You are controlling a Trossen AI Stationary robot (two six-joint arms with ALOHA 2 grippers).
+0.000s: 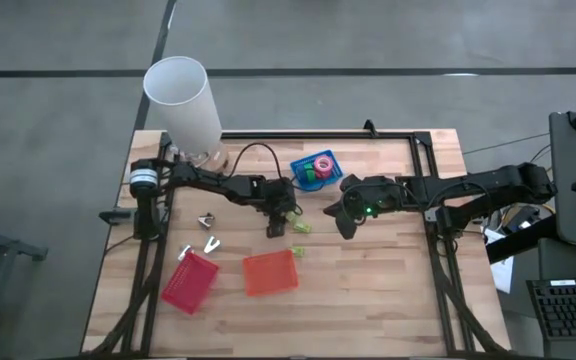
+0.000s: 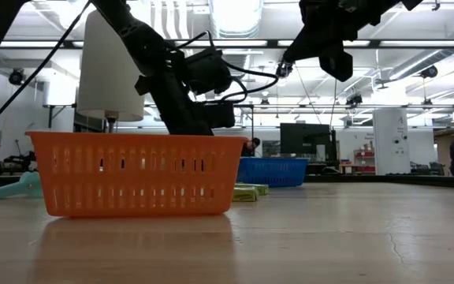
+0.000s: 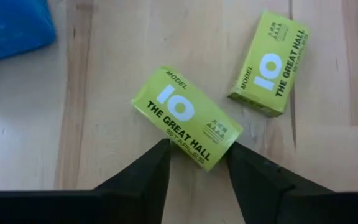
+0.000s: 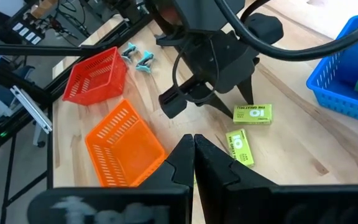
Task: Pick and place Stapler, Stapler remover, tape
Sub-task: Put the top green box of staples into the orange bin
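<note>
Yellow-green staple boxes, qty 3: near box [image 3: 186,116] lies flat on the wood table [image 1: 368,290] near centre, second box [image 3: 269,63] just beside it, apart, not touching. Two printed "10 / The Great Hall / Staples".

Left gripper [image 3: 197,163]: low over the near box, fingers spread, tips flanking one end of it, not closed on it. Judged as lined up for a pinch across the box's narrow width; the box sits skewed to the fingers, so the grip may twist it.

Right gripper [image 4: 193,144]: hangs above the table beside the left one, well clear of the wood in low view; fingers pressed together, holding nothing. Prob. parked out of the way.

Blue bin [image 1: 314,171]: toward table's far edge, holds the tape rolls [image 1: 317,168] (pink and green seen), so tape looks sorted already.

Orange bin [image 1: 270,271]: on the near side of the boxes, appears empty. Red bin [image 1: 190,281]: left of orange, tilted; appears empty.

Small teal-and-metal items, approx. 3 [image 1: 206,221]: loose on table left of the left arm; poss. staple removers, too small to confirm.

White cylinder [image 1: 183,102]: far-left corner, not part of job.

Stapler: none identified.
</note>
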